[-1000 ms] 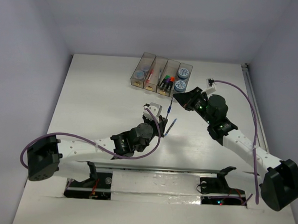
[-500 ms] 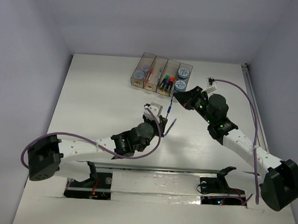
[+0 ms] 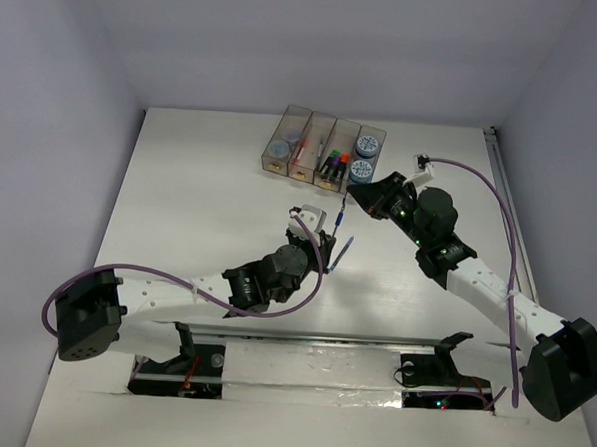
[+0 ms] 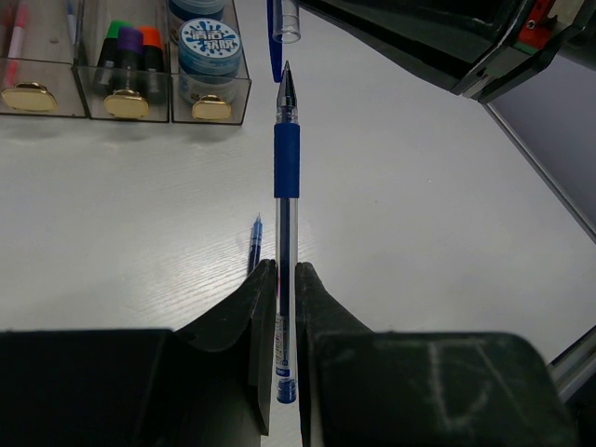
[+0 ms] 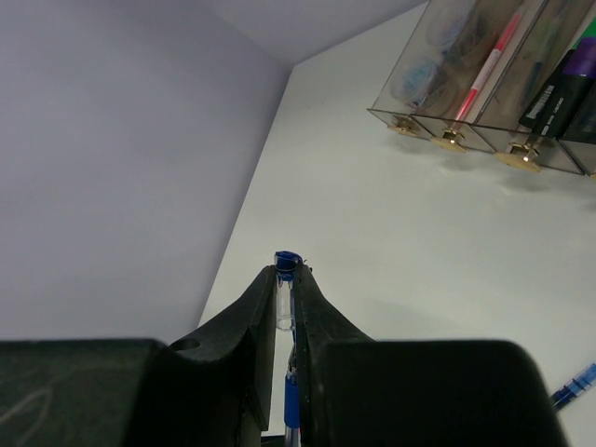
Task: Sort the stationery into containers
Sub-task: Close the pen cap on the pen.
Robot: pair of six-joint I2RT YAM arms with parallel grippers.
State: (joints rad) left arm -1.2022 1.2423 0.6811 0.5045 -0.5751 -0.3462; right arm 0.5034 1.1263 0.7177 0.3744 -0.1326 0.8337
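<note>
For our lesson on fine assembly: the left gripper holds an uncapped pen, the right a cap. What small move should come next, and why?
Probably ease the left gripper forward so the pen tip enters the cap in the right gripper. The cap's mouth faces the tip, nearly in line, with a gap between them.

arms (image 3: 165, 295): white links, black joints | cables (image 3: 136, 268): purple | pincers (image 4: 286, 279): black, wedge-shaped

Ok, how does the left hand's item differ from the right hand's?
The left hand grips a long pen, tip bare; the right hand pinches a short cap. The pen has a dark blue grip; the cap is clear with a blue clip. Both are clamped, nearly lined up tip to mouth.
</note>
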